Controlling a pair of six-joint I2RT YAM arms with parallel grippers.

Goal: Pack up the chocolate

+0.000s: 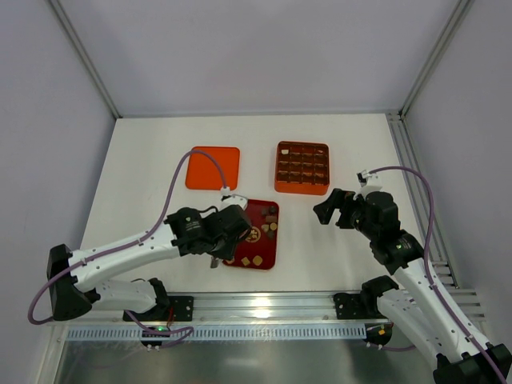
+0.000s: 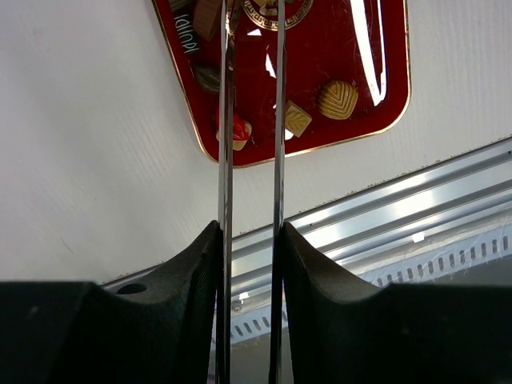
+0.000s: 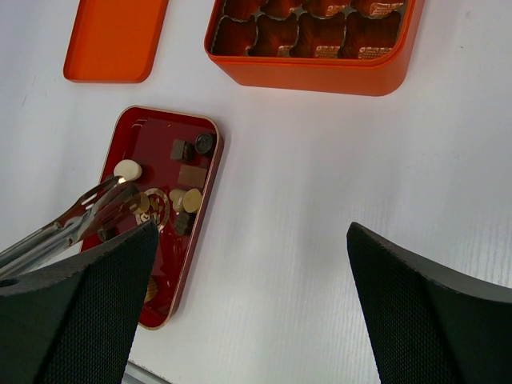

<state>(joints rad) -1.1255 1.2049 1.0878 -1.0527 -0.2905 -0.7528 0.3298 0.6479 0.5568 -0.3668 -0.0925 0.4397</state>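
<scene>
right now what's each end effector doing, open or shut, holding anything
Left end effector: closed on the metal tongs, their tips over the red tray.
Right end effector: open, holding nothing.

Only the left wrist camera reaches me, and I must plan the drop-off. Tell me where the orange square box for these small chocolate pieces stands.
Observer: The orange square box with a grid of cells stands on the white table, beyond the dark red rectangular tray and to its right. It does not touch the tray.
Operator: Now report the right hand.
Observer: The right hand is open and holds nothing. It hovers over the table to the right of the tray, nearer to the arm bases than the box.
</scene>
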